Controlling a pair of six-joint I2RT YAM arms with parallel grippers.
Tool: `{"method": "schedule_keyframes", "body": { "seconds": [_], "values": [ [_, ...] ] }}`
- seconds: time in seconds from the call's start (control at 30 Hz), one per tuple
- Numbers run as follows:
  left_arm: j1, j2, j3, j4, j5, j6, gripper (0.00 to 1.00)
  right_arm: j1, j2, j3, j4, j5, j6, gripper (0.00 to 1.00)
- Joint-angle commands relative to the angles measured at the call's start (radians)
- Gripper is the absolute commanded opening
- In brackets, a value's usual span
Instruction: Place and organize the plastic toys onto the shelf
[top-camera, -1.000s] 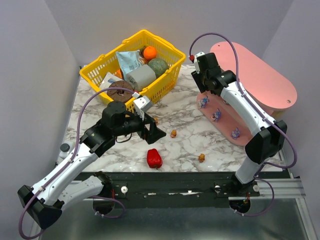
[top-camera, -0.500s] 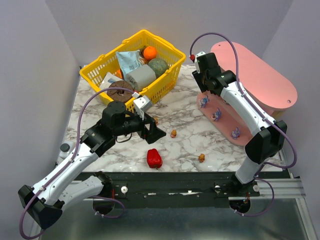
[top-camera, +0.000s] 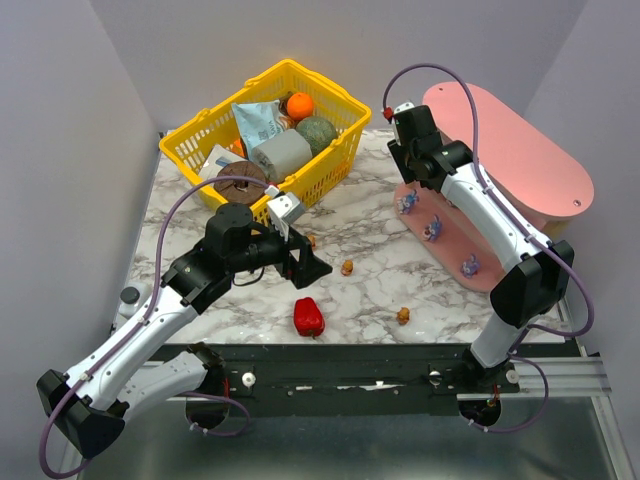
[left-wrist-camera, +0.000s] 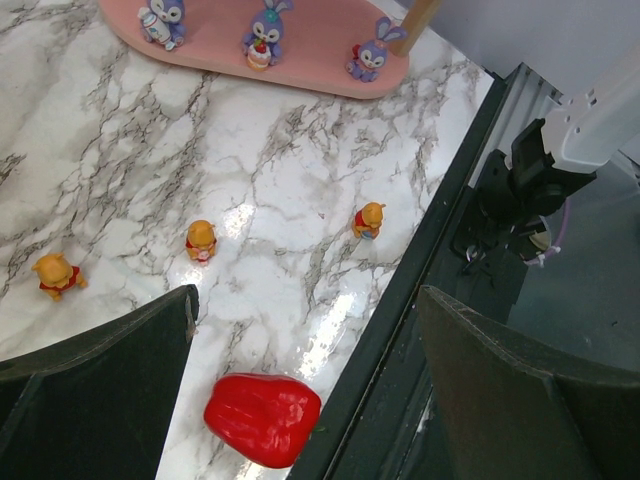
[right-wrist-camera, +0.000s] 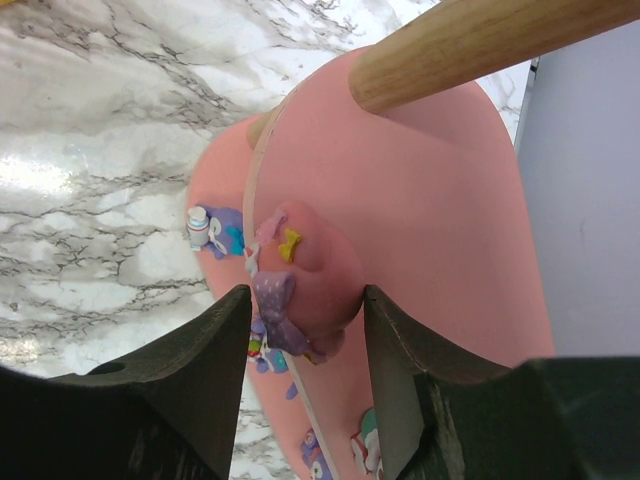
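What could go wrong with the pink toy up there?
The pink toy between the right jaws is at the edge of the shelf; if it slips, it might topple the purple toys below. The post is close, so the jaws could bump it.

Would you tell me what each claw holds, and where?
The right claw is part open around a pink toy, not gripping it yet; the left claw is open and empty.
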Motion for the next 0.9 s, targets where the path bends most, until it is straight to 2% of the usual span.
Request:
{"method": "schedule_keyframes", "body": {
  "seconds": [0.0,0.37,0.87],
  "values": [
    [0.005,-0.009,-0.014,0.015,0.028,-0.005,0.99,-0.025,-0.028,-0.005,0.072,0.081,0.044,0.54],
    [0.006,-0.012,-0.017,0.018,0.030,-0.005,0.99,-0.014,-0.036,-0.033,0.121,0.161,0.026,0.51],
    [0.009,-0.015,-0.021,0.023,0.033,-0.008,0.99,-0.009,-0.057,-0.040,0.136,0.129,0.032,0.58]
  ]
}}
